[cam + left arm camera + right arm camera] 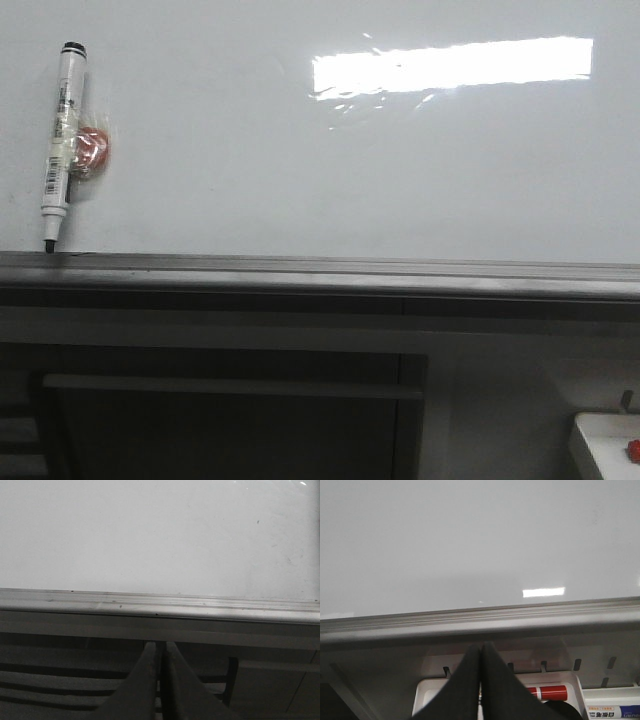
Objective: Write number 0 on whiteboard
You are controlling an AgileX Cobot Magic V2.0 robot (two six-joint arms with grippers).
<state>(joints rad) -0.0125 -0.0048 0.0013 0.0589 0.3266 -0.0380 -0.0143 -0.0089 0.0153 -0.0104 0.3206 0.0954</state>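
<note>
The whiteboard (330,180) fills the upper part of the front view, glossy white with a bright rectangular glare (450,65) and a grey metal ledge (320,272) along its lower edge. No number 0 shows on it. A white marker pen (62,140) with a black cap hangs at the board's left, tip down on the ledge, beside a round reddish thing under clear tape. Neither gripper shows in the front view. My left gripper (161,647) is shut and empty below the ledge (160,606). My right gripper (481,650) is shut and empty below the ledge (480,621).
A white tray (427,695) lies under the right gripper with a red marker (547,692) in it, and a labelled white marker (612,712) lies in a second tray to its right. The tray's corner (605,445) shows at the front view's lower right. A dark frame (230,385) sits below the ledge.
</note>
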